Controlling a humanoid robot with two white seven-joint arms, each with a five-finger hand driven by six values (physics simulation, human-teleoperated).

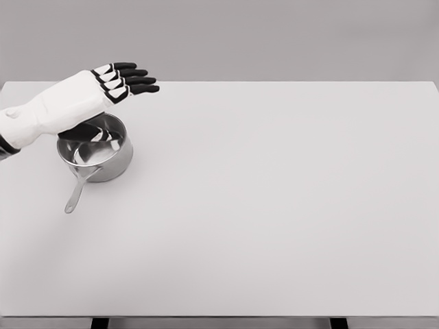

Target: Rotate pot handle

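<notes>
Left hand (103,86) above the pot (96,147), fingers straight, holding nothing. Pot handle (75,194) points toward the near-left of the table (274,205).

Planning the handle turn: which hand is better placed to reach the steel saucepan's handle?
Left. The left hand hovers open above the shiny steel saucepan, whose handle points toward the table's near-left. No right arm is in view.

the pot (96,152) looks like polished metal, glossy and mirror-bright inside (the handle (75,194) too). the table (274,205) is matt, smooth white. the left hand (103,86) has smooth white shells, black matt fingers (137,80).
</notes>
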